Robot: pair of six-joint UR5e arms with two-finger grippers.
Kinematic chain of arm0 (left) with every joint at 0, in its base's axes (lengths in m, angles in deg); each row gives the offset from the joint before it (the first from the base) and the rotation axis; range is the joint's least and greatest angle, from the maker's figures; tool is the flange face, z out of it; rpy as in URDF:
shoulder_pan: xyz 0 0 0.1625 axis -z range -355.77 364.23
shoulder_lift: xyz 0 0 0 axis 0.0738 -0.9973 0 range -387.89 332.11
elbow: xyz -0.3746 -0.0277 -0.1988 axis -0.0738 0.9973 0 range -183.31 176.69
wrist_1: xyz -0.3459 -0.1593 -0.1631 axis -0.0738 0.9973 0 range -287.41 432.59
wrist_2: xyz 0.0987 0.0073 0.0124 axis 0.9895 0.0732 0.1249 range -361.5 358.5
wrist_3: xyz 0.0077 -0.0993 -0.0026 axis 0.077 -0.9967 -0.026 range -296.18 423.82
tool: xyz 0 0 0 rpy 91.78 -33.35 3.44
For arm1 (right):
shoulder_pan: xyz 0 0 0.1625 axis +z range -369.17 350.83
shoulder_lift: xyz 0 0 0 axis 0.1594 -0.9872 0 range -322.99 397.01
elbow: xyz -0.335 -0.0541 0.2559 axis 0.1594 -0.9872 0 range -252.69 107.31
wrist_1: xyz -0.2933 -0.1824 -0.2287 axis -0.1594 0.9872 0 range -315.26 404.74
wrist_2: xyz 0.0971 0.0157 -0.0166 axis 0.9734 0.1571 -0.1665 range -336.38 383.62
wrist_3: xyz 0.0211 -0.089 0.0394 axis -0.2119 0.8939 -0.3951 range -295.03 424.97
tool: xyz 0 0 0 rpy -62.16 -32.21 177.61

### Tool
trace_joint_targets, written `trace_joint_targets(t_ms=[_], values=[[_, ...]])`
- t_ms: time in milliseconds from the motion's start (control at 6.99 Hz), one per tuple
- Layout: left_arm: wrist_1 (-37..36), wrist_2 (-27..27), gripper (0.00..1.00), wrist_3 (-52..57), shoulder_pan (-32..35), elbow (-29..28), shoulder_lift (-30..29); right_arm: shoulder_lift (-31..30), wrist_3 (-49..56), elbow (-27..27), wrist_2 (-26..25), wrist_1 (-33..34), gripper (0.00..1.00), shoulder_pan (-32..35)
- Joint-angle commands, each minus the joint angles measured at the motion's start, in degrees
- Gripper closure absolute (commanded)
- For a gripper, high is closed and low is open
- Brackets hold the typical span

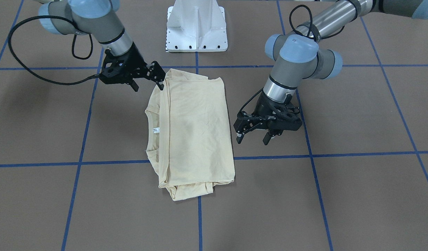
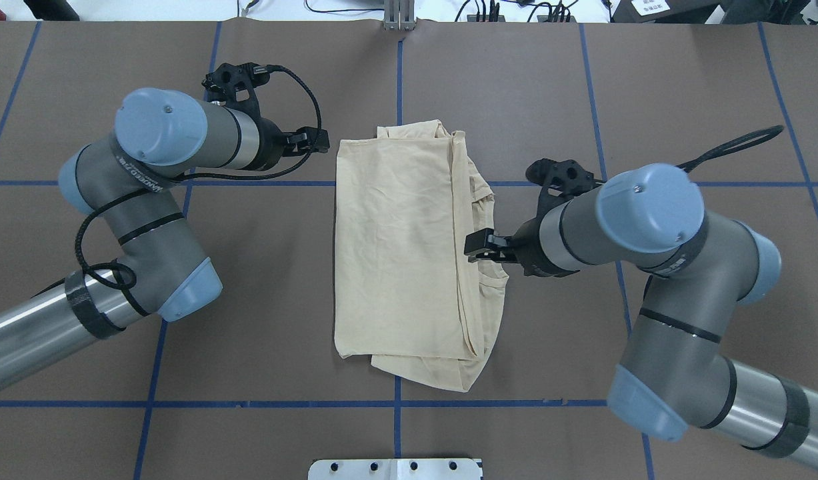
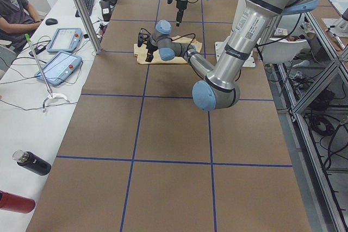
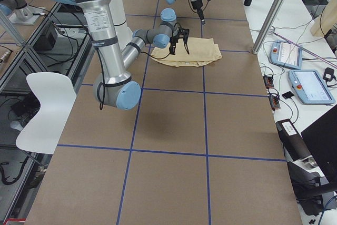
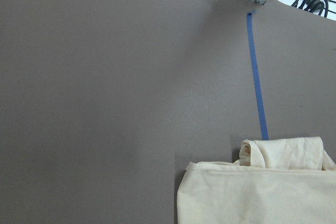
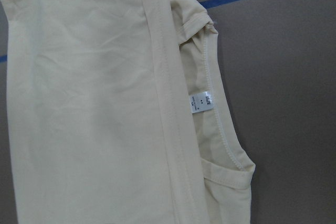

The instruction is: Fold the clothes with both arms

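**Hovering both end effectors at a part-folded shirt, nothing gripped**

Nearest the white pedestal (image 1: 196, 31) is the right end effector (image 1: 148, 85), fingers spread and empty. The front view puts its tips at the T-shirt's (image 2: 395, 253) near corner on the robot's right. The overhead view puts it over the collar-side long edge. It isn't in contact; it is well above the cloth.

The T-shirt lies flat mid-bench (image 1: 357, 115), between the arms, folded to a narrow rectangle. Its long axis runs straight away from the robot. Collar (image 6: 227, 145) and neck label (image 6: 201, 101) face up along the right long edge; the print is not visible. The opposite long edge is straight.

Further out is the left end effector (image 1: 252, 140), also spread wide and empty. It is off the cloth, just beside the left long edge. The left wrist view shows only bench and one shirt corner.

At the far end a rolled bit of fabric (image 1: 186, 192) pokes out past the short edge.

Judgement:
- Lengthwise folds look done. What's left is a cross fold, short end to short end.
- That turns on the long axis: each end effector needs one corner of the same short edge.
- The right end effector is nearer the cloth and the near end; the left sits further out. One has to travel along the axis first.
- Risk: the loose layers at the far end slip out on the lift.
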Motion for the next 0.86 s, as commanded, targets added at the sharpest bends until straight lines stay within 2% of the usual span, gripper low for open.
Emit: trace_joint_targets(t_ms=[0,143,715], values=[[-2.1,-0.3,0.00,-0.1,-0.4,5.1,3.5,4.5,8.9,-0.6,-10.2,12.4,0.00,-7.8],[-2.1,-0.3,0.00,-0.5,-0.7,5.2,3.5,4.2,11.7,-0.7,-12.1,13.2,0.00,-10.1],[-2.0,-0.4,0.00,-0.6,-0.7,5.1,3.5,4.3,16.5,-4.7,-13.6,13.8,0.00,-11.7]])
